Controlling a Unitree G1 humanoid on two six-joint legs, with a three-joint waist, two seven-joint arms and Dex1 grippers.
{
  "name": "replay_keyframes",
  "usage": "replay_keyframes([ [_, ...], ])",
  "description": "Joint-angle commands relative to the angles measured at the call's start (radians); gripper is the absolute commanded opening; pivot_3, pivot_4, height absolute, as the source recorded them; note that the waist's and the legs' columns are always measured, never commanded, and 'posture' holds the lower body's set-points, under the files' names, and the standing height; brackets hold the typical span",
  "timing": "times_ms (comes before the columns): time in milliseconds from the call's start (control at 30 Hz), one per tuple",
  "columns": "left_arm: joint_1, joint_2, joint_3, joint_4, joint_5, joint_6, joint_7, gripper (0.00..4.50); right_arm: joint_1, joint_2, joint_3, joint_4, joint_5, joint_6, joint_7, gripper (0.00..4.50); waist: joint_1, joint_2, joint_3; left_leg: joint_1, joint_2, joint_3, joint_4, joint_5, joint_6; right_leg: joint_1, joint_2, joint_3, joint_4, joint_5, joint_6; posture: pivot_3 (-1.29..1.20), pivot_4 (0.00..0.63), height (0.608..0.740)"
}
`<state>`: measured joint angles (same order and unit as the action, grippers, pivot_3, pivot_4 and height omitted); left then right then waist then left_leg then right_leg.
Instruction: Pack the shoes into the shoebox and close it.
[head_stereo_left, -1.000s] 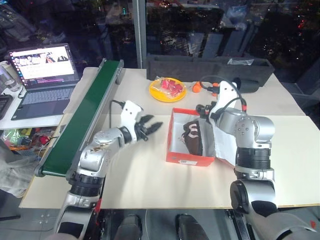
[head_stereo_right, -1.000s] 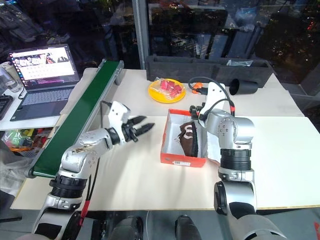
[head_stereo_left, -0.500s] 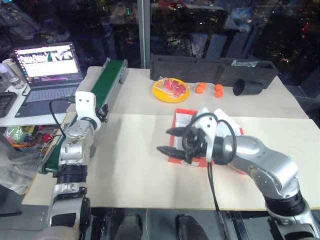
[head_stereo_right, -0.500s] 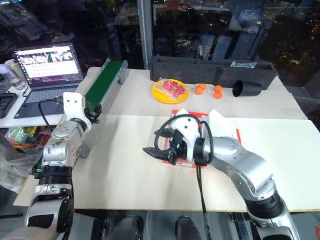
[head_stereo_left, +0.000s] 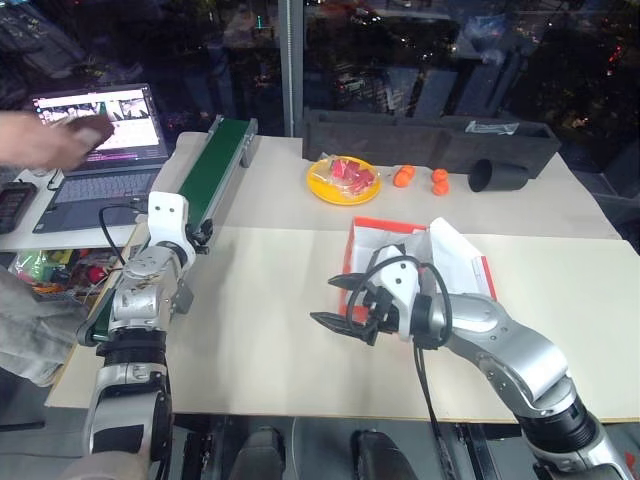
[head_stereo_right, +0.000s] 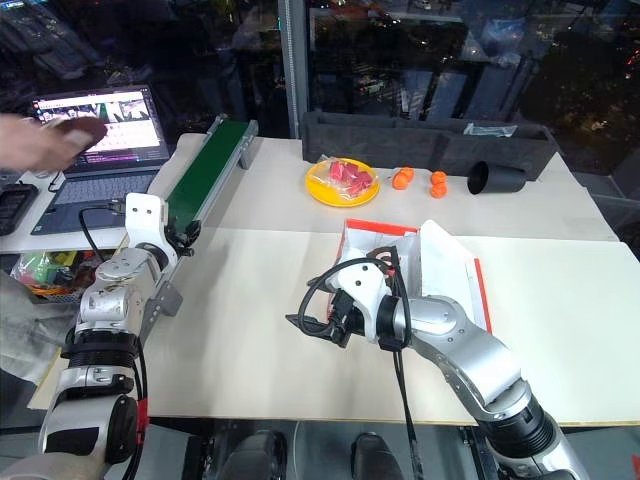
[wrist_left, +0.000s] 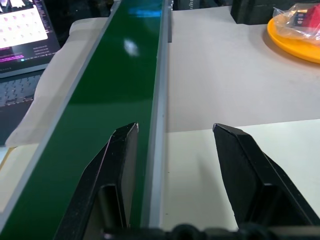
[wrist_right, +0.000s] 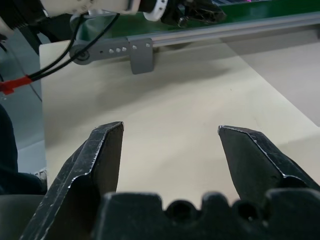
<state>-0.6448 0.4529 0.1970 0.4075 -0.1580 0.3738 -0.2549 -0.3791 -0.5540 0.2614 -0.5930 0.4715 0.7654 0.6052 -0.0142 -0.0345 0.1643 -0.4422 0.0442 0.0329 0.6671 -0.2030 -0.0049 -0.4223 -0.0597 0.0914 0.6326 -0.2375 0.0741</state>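
Observation:
The red-orange shoebox (head_stereo_left: 372, 226) stands open in the middle of the table, its white-lined lid (head_stereo_left: 458, 258) leaning off to the right. The shoes are hidden: my right arm covers the front of the box. My right gripper (head_stereo_left: 325, 300) hovers open and empty over bare table just left of the box, pointing left. My left gripper (wrist_left: 175, 132) is open and empty at the table's left, its fingers (wrist_left: 122, 145) on either side of the conveyor's rail (wrist_left: 159, 115).
A green conveyor belt (head_stereo_left: 215, 165) runs along the left edge, beside a laptop (head_stereo_left: 100, 150). A person's hand (head_stereo_left: 45, 138) holds something dark over the laptop. At the back are a yellow plate (head_stereo_left: 342, 180), oranges (head_stereo_left: 405, 175), a tipped black cup (head_stereo_left: 497, 177) and a long black tray (head_stereo_left: 430, 135).
My left arm swung left from mid-table to the conveyor. My right arm came off the box and to its left. A person's hand has appeared over the laptop.

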Motion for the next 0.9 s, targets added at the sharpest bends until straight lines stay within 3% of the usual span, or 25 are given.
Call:
replay_keyframes([
  [33,-0.009,0.012,0.006,-0.015,0.008,-0.025,-0.001,2.56,0.001,0.008,-0.027,-0.02,-0.01,-0.028,-0.003,3.64,0.0,0.0,0.0,0.0,0.0,0.0,0.0,0.0,0.0,0.0,0.0,0.0,0.0,0.0,0.0,0.0,0.15,0.74],
  [700,-0.012,0.023,0.001,0.041,0.027,-0.045,-0.033,2.56,0.019,0.028,-0.057,0.013,-0.025,0.006,-0.048,3.64,0.0,0.0,0.0,0.0,0.0,0.0,0.0,0.0,0.0,0.0,0.0,0.0,0.001,0.0,0.0,0.0,0.15,0.74],
  [800,-0.015,0.024,0.021,0.048,0.016,-0.053,-0.028,3.18,0.02,0.028,-0.063,0.017,-0.02,0.013,-0.048,3.71,0.0,0.0,0.0,0.0,0.0,0.0,0.0,0.0,0.0,0.0,0.0,0.0,0.001,0.0,0.0,0.0,0.15,0.74],
  [867,-0.016,0.027,0.021,0.052,0.017,-0.063,-0.031,4.0,0.02,0.031,-0.068,0.021,-0.023,0.013,-0.053,3.71,0.0,0.0,0.0,0.0,0.0,0.0,0.0,0.0,0.0,0.0,0.0,0.0,0.001,0.0,0.0,0.0,0.15,0.74],
  [900,-0.017,0.029,0.02,0.056,0.02,-0.065,-0.03,4.14,0.02,0.031,-0.07,0.022,-0.023,0.014,-0.054,3.71,0.0,0.0,0.0,0.0,0.0,0.0,0.0,0.0,0.0,0.0,0.0,0.0,0.001,0.0,0.0,0.0,0.15,0.74],
])
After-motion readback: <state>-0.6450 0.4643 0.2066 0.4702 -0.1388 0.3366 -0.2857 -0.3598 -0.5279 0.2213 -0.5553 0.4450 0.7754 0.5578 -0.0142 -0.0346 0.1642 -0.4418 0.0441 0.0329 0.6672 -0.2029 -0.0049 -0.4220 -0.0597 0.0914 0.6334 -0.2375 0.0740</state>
